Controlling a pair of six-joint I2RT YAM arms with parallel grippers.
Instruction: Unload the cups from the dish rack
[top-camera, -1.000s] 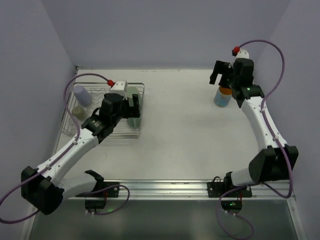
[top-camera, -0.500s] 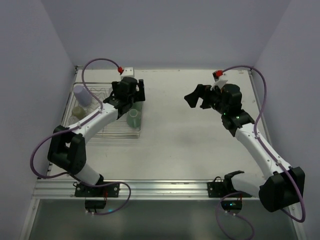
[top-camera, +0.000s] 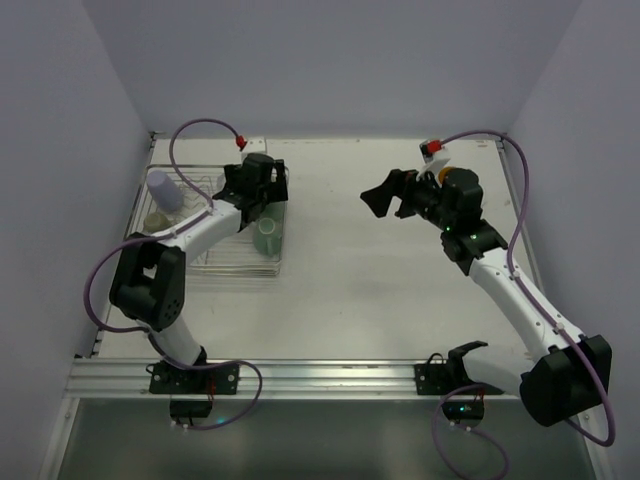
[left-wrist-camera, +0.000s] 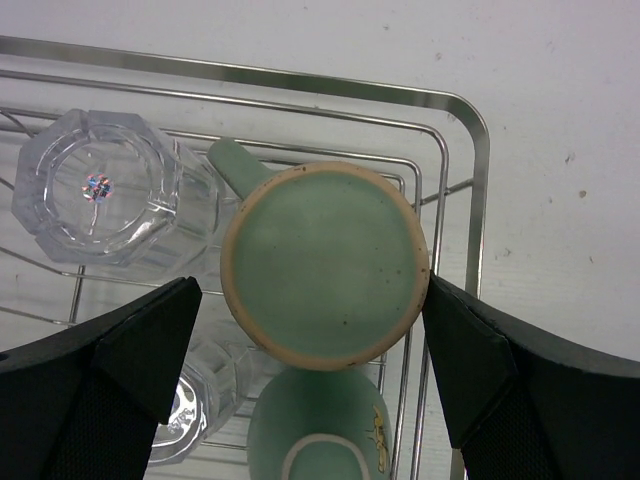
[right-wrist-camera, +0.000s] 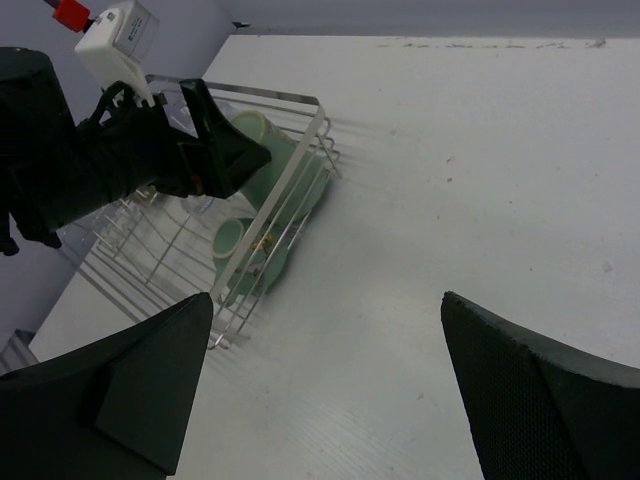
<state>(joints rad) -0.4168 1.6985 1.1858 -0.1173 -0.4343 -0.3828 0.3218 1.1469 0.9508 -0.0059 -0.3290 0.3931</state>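
Observation:
The silver wire dish rack (top-camera: 205, 262) stands at the far left. My left gripper (top-camera: 262, 192) hangs open over its right end. In the left wrist view its fingers (left-wrist-camera: 150, 345) flank an upside-down mint-green mug (left-wrist-camera: 325, 262); the right one is close to the mug's rim. A second mint mug (left-wrist-camera: 318, 432) lies on its side below it. Two clear glasses (left-wrist-camera: 105, 190) stand to the left. A lavender cup (top-camera: 165, 188) and a beige cup (top-camera: 155, 220) are at the rack's left end. My right gripper (top-camera: 390, 195) is open and empty above the table's middle, pointing at the rack (right-wrist-camera: 285, 190).
The rack's thick rim (left-wrist-camera: 478, 200) runs close beside my left gripper's right finger. White bare table (right-wrist-camera: 480, 200) lies between the rack and my right gripper. Purple walls close in the left, back and right sides. My right arm leaves the back right corner in view.
My right gripper has left the blue mug at the back right and swung left to the table's middle. My left gripper has moved to the rack's far right end, over the mint mug.

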